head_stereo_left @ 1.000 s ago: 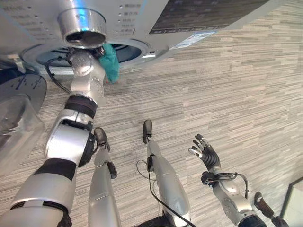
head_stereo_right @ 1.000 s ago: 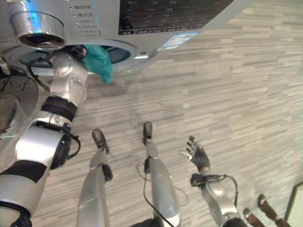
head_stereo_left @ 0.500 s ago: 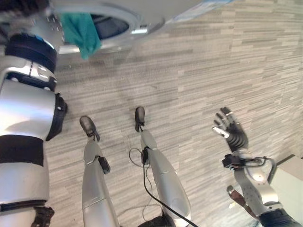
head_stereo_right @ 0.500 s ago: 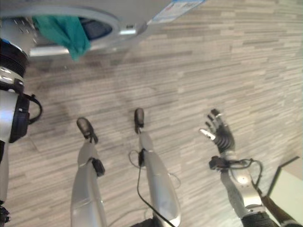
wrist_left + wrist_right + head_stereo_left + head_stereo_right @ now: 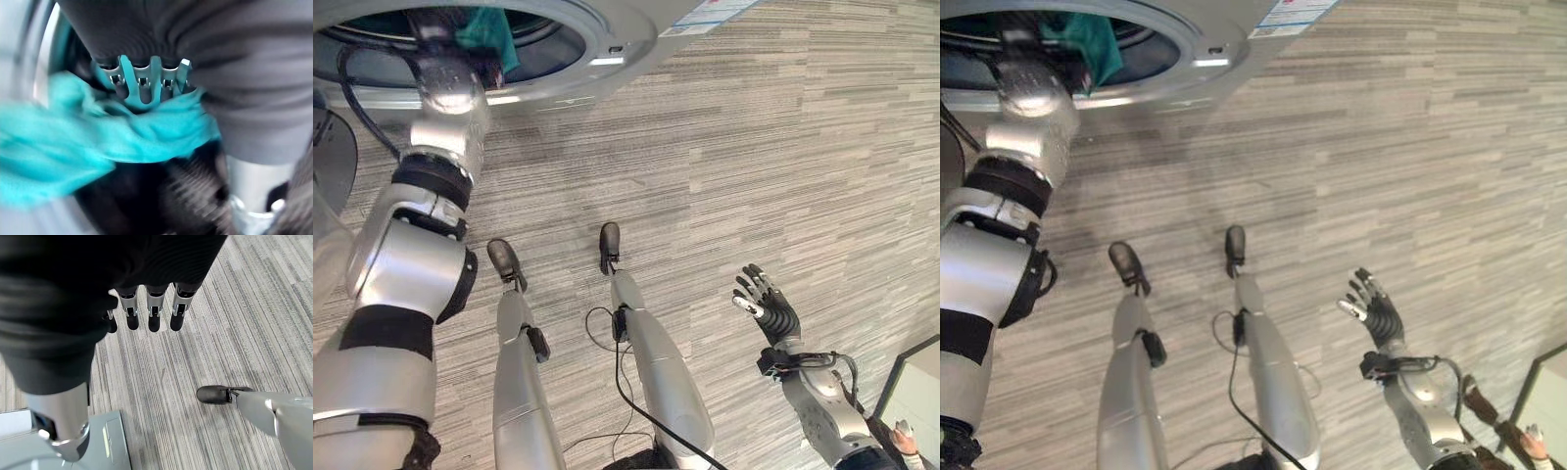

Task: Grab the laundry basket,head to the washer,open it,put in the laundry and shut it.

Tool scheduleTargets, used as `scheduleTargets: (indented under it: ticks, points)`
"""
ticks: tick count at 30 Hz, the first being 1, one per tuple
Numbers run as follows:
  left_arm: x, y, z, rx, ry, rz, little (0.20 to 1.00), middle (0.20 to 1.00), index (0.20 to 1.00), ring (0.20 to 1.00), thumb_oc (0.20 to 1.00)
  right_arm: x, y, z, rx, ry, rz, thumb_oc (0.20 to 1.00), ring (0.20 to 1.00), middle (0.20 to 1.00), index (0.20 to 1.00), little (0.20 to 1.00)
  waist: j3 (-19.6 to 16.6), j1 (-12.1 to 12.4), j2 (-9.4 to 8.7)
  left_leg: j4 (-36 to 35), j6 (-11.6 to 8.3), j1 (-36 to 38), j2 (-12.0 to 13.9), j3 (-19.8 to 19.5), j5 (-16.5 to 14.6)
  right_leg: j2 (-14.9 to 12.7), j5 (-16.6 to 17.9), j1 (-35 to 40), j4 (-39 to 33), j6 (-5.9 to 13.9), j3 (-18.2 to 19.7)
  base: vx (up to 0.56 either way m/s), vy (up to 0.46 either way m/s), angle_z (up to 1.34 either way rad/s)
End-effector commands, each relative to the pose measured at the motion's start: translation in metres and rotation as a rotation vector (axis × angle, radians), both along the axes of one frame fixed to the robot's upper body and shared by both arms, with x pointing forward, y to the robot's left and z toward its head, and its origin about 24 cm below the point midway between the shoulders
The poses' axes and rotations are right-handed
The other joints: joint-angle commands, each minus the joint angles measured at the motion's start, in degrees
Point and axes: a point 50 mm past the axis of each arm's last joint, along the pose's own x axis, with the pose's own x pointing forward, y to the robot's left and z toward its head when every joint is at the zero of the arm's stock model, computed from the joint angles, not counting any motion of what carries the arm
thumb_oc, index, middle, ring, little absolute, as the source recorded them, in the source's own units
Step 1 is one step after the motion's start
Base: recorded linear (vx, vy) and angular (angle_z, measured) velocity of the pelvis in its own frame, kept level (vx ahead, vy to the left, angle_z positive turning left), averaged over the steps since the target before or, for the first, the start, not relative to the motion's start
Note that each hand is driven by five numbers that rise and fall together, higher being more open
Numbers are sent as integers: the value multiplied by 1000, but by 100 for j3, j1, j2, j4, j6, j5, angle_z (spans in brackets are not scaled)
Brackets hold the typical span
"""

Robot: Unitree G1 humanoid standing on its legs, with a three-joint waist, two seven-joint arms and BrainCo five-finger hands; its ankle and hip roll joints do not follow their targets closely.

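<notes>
Reaching: left hand point(image 5: 142, 85) inside washer point(image 5: 607, 39) opening
Left fingers: spread against teal cloth point(image 5: 73, 142)
Right hand point(image 5: 769, 311): fingers released, above floor point(image 5: 783, 147)

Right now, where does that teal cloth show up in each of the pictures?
Left eye view: teal cloth at the top, inside the washer's round opening.
Right eye view: cloth at the top left, same opening.
Left wrist view: cloth under the left hand.
Shared landmark: the opening's silver rim.
</notes>
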Motion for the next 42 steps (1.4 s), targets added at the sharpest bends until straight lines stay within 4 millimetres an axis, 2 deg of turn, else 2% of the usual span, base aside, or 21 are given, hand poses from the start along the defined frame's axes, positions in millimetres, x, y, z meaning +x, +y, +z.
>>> scheduleTargets:
  ticks: [1,3,4,7,8,9,10,11,14,15,16,17,18,20,21,23,24,27,33,36,42]
  points:
    - [-6,18,-3,395,-12,243,1000,1000,1000,1000,1000,-12,-12,3,-4,-51,-17,1000,1000,1000,1000,1000,-347,-187,-95,452,-152,702,204,80,-1213,187,-720,-184,584,120,497,-26,-36,4]
    - [-5,23,-21,537,40,293,1000,1000,1000,1000,1000,-14,-15,3,-11,-55,-23,1000,1000,1000,1000,1000,-322,-133,-54,413,-145,712,192,46,-1199,185,-733,-187,595,111,526,-21,-36,9]
    - [-5,26,-30,540,60,293,1000,1000,1000,1000,1000,-15,-16,2,-11,-53,-32,1000,1000,1000,1000,1000,-305,-91,-28,405,-139,717,183,28,-1196,180,-742,-185,605,104,527,-18,-44,14]
    - [-7,31,-52,530,100,261,1000,1000,1000,1000,1000,-20,-21,-1,-14,-41,-57,1000,1000,1000,1000,1000,-248,17,44,392,-131,707,140,-27,-1167,178,-751,-178,606,98,565,-21,-34,16]
    - [-7,31,-52,530,100,261,1000,1000,1000,1000,1000,-20,-21,-1,-14,-41,-57,1000,1000,1000,1000,1000,-248,17,44,392,-131,707,140,-27,-1167,178,-751,-178,606,98,565,-13,-32,15]
    - [-8,32,-65,513,120,233,1000,1000,1000,1000,1000,-24,-23,-3,-11,-28,-67,1000,1000,1000,1000,1000,-215,62,85,362,-126,709,122,-56,-1153,170,-751,-175,594,96,574,-6,-18,16]
    - [-8,32,-66,512,121,233,1000,1000,1000,1000,1000,-24,-23,-3,-11,-28,-67,1000,1000,1000,1000,1000,-218,59,88,361,-126,709,122,-57,-1153,170,-751,-175,594,96,573,-14,-31,20]
    - [-11,31,-80,462,135,193,1000,1000,1000,1000,1000,-28,-25,-8,-2,-8,-79,1000,1000,1000,1000,1000,-173,129,139,319,-122,713,95,-84,-1124,153,-754,-161,584,95,553,-13,-24,17]
    - [-16,27,-95,405,121,148,1000,1000,1000,1000,1000,-30,-24,-12,15,3,-96,1000,1000,1000,1000,1000,-125,216,201,286,-109,726,63,-126,-1106,140,-759,-140,576,84,540,-8,-29,12]
    - [-25,21,-116,323,109,86,1000,1000,1000,1000,1000,-32,-22,-17,45,13,-118,1000,1000,1000,1000,1000,-79,323,268,265,-96,749,26,-160,-1081,122,-767,-99,576,71,535,-4,-9,8]
    - [-31,20,-127,286,109,64,1000,1000,1000,1000,1000,-31,-20,-18,56,12,-125,1000,1000,1000,1000,1000,-56,366,297,257,-91,773,10,-172,-1075,117,-772,-81,578,68,537,-4,-9,6]
    - [-31,21,-128,285,111,65,1000,1000,1000,1000,1000,-32,-20,-18,55,13,-124,1000,1000,1000,1000,1000,-62,356,300,255,-91,775,10,-173,-1075,117,-773,-78,577,68,536,1,20,8]
    - [-44,21,-153,218,136,29,1000,1000,1000,1000,1000,-31,-19,-19,70,14,-141,1000,1000,1000,1000,1000,-20,469,361,224,-81,830,-17,-180,-1067,104,-788,-34,580,51,543,0,17,9]
    - [-52,22,-164,185,144,20,1000,1000,1000,1000,1000,-31,-19,-19,70,14,-148,1000,1000,1000,1000,1000,-18,506,389,210,-78,846,-26,-190,-1062,101,-792,-16,578,47,540,-1,15,8]
    - [-67,19,-187,89,163,-11,1000,1000,1000,1000,1000,-29,-18,-22,72,22,-166,1000,1000,1000,1000,1000,13,611,459,181,-70,875,-56,-205,-1050,85,-804,23,564,36,518,-3,21,5]
    - [-80,14,-208,-18,189,-29,1000,1000,1000,1000,1000,-23,-15,-25,73,31,-188,1000,1000,1000,1000,1000,37,697,508,152,-54,892,-75,-230,-1024,76,-806,52,557,26,496,-1,18,5]
    - [-81,14,-209,-18,190,-28,1000,1000,1000,1000,1000,-23,-15,-25,72,31,-187,1000,1000,1000,1000,1000,36,690,510,150,-55,895,-75,-232,-1023,76,-806,54,556,26,494,-2,2,9]
    - [-96,6,-231,-75,222,-53,1000,1000,1000,1000,1000,-16,-12,-25,88,26,-208,1000,1000,1000,1000,1000,53,805,563,114,-42,956,-107,-271,-977,64,-818,129,566,15,468,-4,1,14]
    - [-128,0,-265,40,348,-139,1000,1000,1000,1000,1000,-17,-17,-40,43,93,-253,1000,1000,1000,1000,1000,-66,980,650,147,-12,1236,-163,-353,-988,2,-796,529,563,36,350,1,34,32]
    - [-142,-9,-287,-42,436,-203,1000,1000,1000,1000,1000,-19,-23,-58,-1,193,-294,1000,1000,1000,1000,1000,-263,1095,671,153,39,1704,-255,-434,-1056,-68,-770,1107,491,60,273,-21,72,17]
    - [-156,-13,-303,-191,518,-273,1000,1000,1000,1000,1000,-23,-22,-81,-22,315,-304,1000,1000,1000,1000,1000,-552,1239,684,181,124,2629,-359,-446,-1308,-162,-794,2089,389,132,223,3,128,1]
